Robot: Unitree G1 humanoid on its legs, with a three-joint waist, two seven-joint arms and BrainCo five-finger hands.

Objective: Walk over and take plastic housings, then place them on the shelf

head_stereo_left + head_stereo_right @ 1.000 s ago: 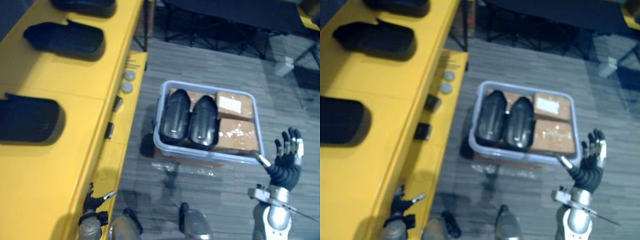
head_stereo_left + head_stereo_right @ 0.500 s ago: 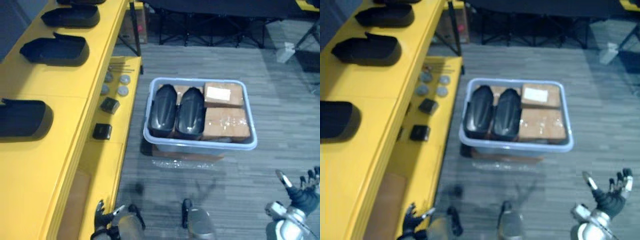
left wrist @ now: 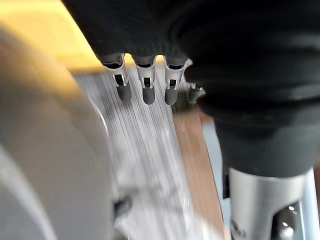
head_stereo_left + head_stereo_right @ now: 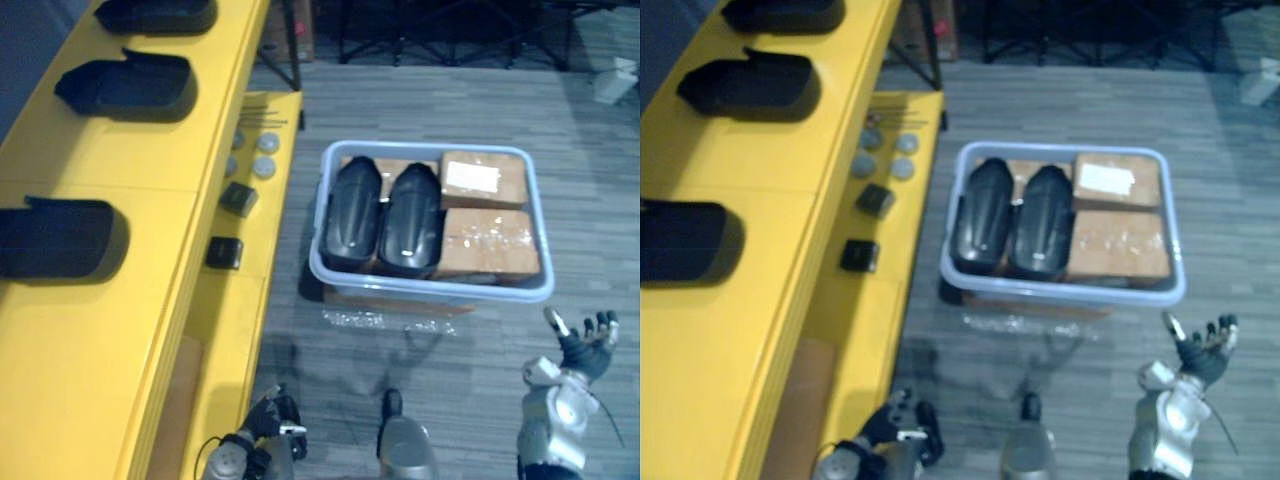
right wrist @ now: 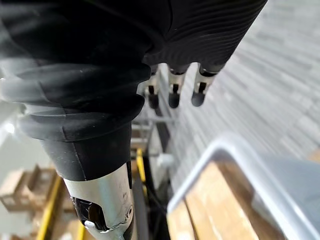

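Tub (image 4: 440, 292) holds two black housings (image 4: 352, 215) beside two cardboard boxes (image 4: 487, 243)

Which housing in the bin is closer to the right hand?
The housing beside the cardboard boxes; the other housing lies on its left, farther from the right hand.

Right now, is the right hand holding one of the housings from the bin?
No, the right hand is open and empty, and two black housings lie in the bin.
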